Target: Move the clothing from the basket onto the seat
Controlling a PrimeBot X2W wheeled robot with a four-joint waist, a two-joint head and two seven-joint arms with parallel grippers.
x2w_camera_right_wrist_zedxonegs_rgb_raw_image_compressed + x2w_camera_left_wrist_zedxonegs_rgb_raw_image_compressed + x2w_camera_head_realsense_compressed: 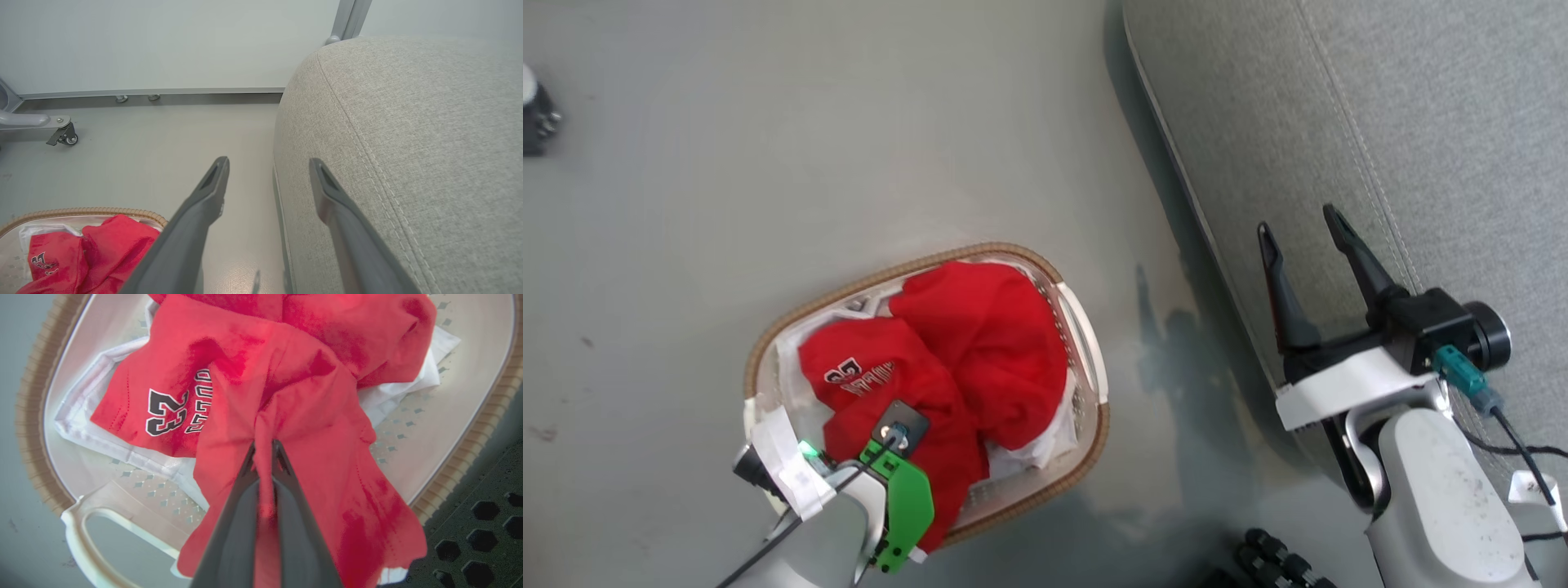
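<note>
Bright red clothing [980, 351] lies heaped in the white basket [1094, 359] with the brown woven rim on the floor. One garment carries a black-and-white "23" print [165, 416]. My left gripper [264, 451] is shut on a pinched ridge of red cloth over the basket's near end; the head view has its fingers hidden beneath the wrist. My right gripper [1303, 233] stands open over the edge of the grey seat [1437, 139], fingers apart with nothing between them. From the right wrist, the clothing [94, 253] sits low on the left and the seat [421, 134] on the right.
White clothing lies under the red clothes. A caster wheel [65, 136] and metal frame stand near the far wall. My dark perforated base [482, 514] sits beside the basket. Bare floor [849, 122] stretches beyond the basket.
</note>
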